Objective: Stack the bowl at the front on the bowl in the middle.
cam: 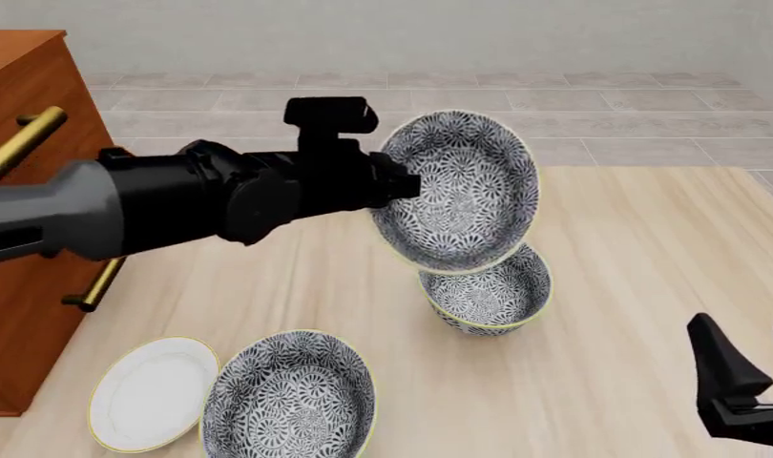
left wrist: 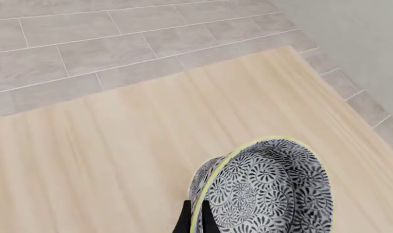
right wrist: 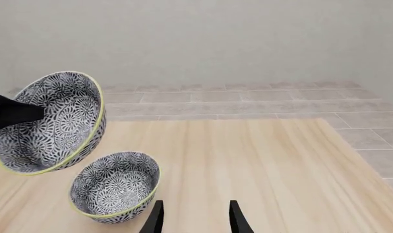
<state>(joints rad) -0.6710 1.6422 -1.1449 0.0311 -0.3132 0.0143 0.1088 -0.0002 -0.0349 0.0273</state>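
The step in hand is the carry. The left gripper [cam: 406, 184] is clamped on the rim of the third bowl, which hangs tilted in the air just above the bowl in the middle [cam: 489, 291], its opening turned toward the camera. That middle bowl stands upright on the table [cam: 616, 286]. Next, I judge, the lifted bowl must be levelled and lowered into it. The right gripper [right wrist: 194, 217] waits near the middle bowl, jaws apart, holding nothing.
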